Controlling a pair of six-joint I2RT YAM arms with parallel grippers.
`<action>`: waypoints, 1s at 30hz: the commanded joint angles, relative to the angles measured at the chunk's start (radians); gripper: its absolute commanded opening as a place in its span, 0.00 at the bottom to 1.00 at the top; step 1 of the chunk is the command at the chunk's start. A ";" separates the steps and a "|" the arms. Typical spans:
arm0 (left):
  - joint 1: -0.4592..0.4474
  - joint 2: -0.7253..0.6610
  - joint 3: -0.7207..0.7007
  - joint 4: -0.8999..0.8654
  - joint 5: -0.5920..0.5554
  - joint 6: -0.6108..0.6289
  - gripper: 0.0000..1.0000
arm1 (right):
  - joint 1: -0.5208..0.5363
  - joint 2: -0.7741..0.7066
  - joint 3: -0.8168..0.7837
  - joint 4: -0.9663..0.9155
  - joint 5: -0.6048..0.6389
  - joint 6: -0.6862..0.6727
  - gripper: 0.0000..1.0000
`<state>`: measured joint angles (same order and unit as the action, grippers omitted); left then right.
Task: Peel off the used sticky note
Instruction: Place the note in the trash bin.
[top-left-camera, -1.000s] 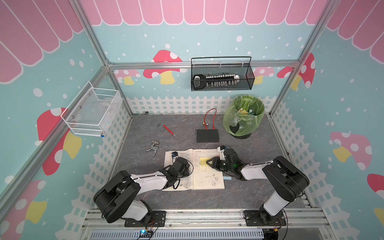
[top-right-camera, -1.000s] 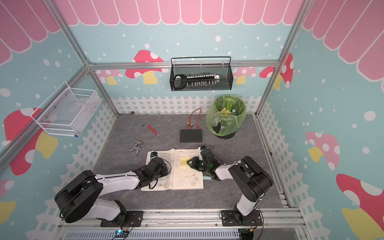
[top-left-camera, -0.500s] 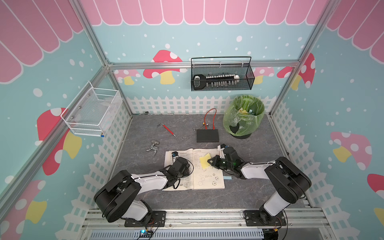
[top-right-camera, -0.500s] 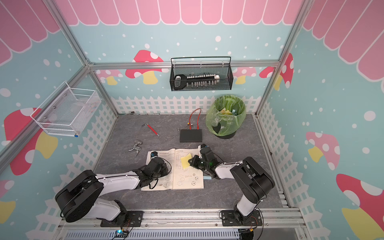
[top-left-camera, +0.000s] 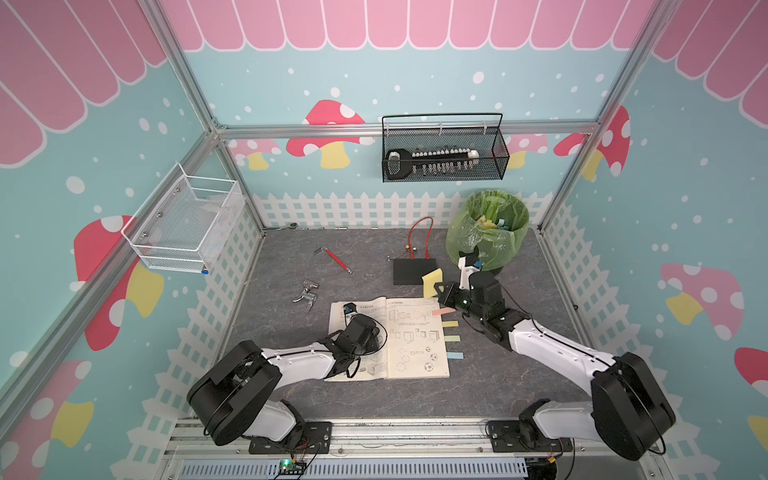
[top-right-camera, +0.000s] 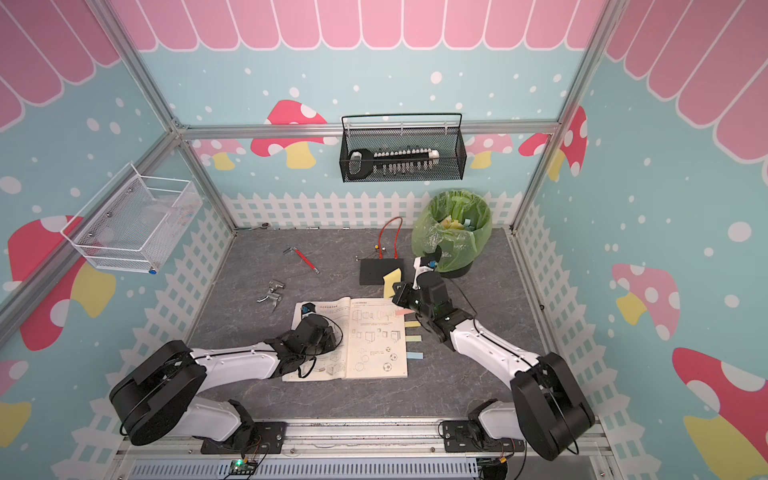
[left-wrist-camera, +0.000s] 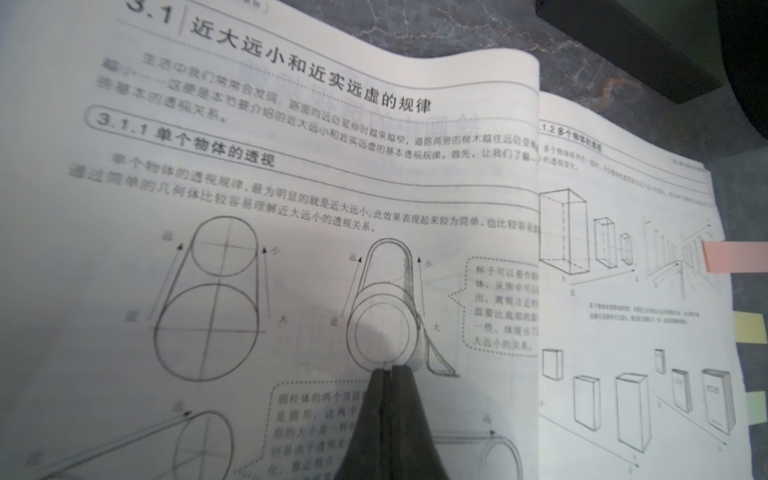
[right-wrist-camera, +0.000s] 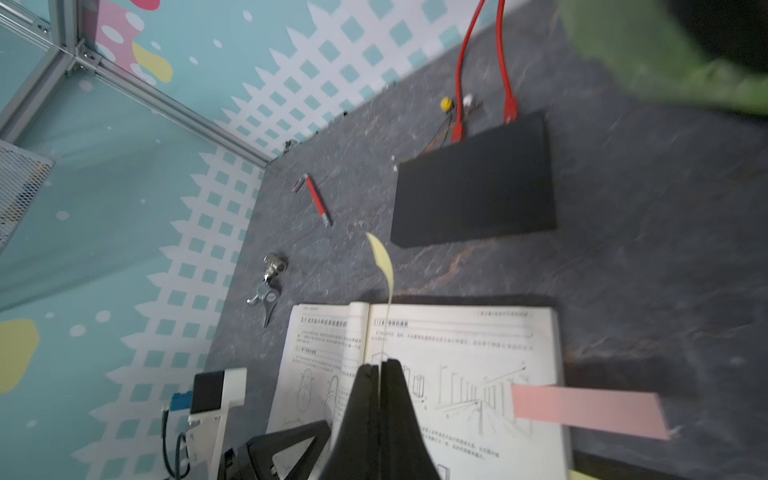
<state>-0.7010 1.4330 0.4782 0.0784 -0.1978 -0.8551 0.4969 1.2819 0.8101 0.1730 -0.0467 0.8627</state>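
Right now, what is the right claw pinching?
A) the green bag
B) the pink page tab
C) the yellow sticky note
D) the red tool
C: the right claw is shut on the yellow sticky note, held up off the open book.

Yellow sticky note (top-left-camera: 432, 281): formerly flat on the right page of the book (top-left-camera: 419, 353); now off the paper, pinched edge-on, curling up past the fingertips.
Right gripper (top-left-camera: 441, 290): formerly low on that page, jaws part open; now raised, closed on the note, with the page below the fingers.
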 joint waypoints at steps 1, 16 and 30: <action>-0.005 -0.038 -0.013 -0.096 0.034 0.040 0.00 | -0.061 -0.088 0.178 -0.173 0.213 -0.266 0.00; -0.006 -0.251 0.036 -0.137 -0.032 0.127 0.00 | -0.465 0.291 0.597 -0.228 0.091 -0.436 0.00; -0.005 -0.240 0.073 -0.136 -0.071 0.142 0.00 | -0.497 0.457 0.849 -0.278 -0.061 -0.463 0.71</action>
<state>-0.7017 1.1889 0.5114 -0.0460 -0.2512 -0.7437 0.0010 1.7576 1.6451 -0.0895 -0.0731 0.4122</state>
